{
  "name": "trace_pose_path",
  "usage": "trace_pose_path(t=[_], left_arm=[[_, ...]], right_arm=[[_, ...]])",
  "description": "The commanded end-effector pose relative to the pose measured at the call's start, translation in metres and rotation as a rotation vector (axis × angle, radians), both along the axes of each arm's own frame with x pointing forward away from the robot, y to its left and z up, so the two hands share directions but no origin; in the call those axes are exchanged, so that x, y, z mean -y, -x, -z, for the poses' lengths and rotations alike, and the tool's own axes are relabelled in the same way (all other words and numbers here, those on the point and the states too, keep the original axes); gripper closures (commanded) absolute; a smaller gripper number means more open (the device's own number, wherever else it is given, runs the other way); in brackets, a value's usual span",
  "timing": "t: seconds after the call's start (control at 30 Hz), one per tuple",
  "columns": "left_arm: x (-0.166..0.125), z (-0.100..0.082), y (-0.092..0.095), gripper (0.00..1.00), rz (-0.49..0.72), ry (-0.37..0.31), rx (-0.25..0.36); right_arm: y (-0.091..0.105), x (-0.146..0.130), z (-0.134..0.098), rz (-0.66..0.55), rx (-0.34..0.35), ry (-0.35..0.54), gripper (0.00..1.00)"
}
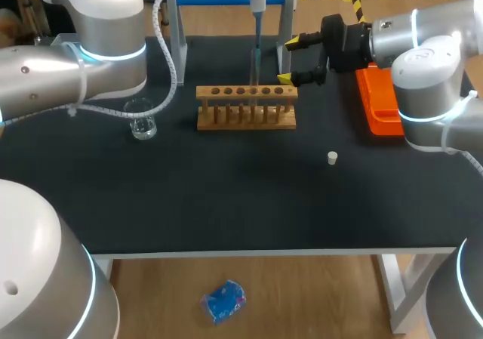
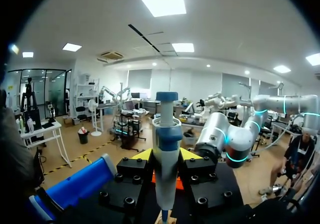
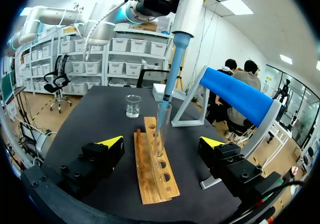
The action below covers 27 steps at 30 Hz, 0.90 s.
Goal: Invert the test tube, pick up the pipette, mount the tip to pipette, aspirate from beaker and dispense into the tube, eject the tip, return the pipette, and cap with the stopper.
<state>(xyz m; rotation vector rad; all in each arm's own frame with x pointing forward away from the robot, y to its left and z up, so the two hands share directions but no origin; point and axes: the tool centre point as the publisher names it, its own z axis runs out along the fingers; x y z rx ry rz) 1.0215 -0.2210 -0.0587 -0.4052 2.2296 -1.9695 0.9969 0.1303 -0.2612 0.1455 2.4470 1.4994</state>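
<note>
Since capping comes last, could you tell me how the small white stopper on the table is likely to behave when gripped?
The stopper looks tiny and stands alone on the black table, so it is probably light and easily nudged aside. Its round shape suggests it may roll if knocked over.

Head cam: fixed, high behind the robot, tilted down, far enough back to take in the whole bench (image 1: 226,203) top down to its near edge.

Left wrist cam: right behind the left end effector (image 2: 165,154), facing roughly level out over the bench. The pipette (image 2: 166,134) between its fingers is very close (fills the middle), with the right arm (image 2: 235,139) beyond it.

Right wrist cam: low over the bench behind the right end effector (image 3: 161,141), looking along the rack (image 3: 155,169) ahead of it toward the beaker (image 3: 133,106).

Shared: pipette in all three; rack and beaker in head and right wrist.
</note>
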Motion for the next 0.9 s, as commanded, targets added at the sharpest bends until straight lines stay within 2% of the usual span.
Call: trace_pose_path(t=[0.03, 0.33, 0.9], left_arm=[[0.000, 0.003, 0.001, 1.00, -0.020, 0.006, 0.011], [-0.003, 0.004, -0.005, 1.00, -0.047, 0.007, 0.035], [-0.008, 0.013, -0.009, 1.00, -0.059, 0.000, 0.032]], right_arm=[[0.001, 0.000, 0.000, 0.001, 0.000, 0.002, 0.00], [0.001, 0.000, 0.000, 0.001, 0.000, 0.002, 0.00], [0.001, 0.000, 0.000, 0.001, 0.000, 0.002, 0.00]])
